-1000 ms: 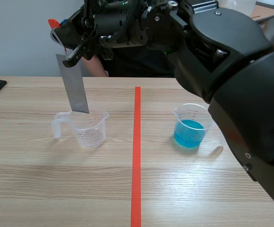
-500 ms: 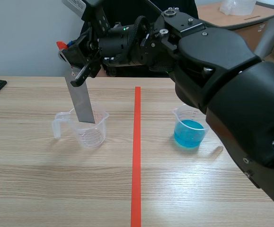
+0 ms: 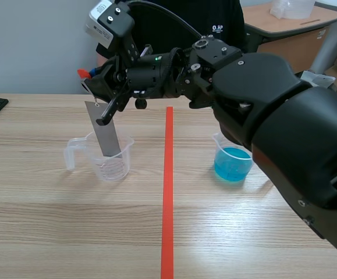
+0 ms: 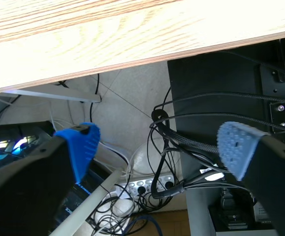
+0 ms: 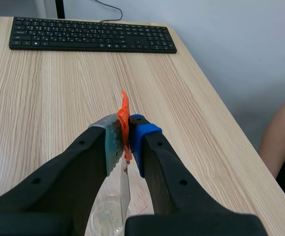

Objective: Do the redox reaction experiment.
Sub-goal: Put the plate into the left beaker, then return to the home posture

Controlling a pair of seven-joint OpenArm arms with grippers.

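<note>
clamping the metal strip (image 3: 105, 132) by its orange-taped top end in the right gripper (image 5: 125, 133). holding its long axis near-upright, top tipped away from the red line (image 3: 168, 192), lower end pointing down into the empty clear cup (image 3: 119, 165). blue-liquid cup (image 3: 233, 161) well apart across the line, keyboard (image 5: 90, 34) off to the side. left gripper (image 4: 159, 145) spread wide on nothing, below the table edge (image 4: 108, 39).
</note>
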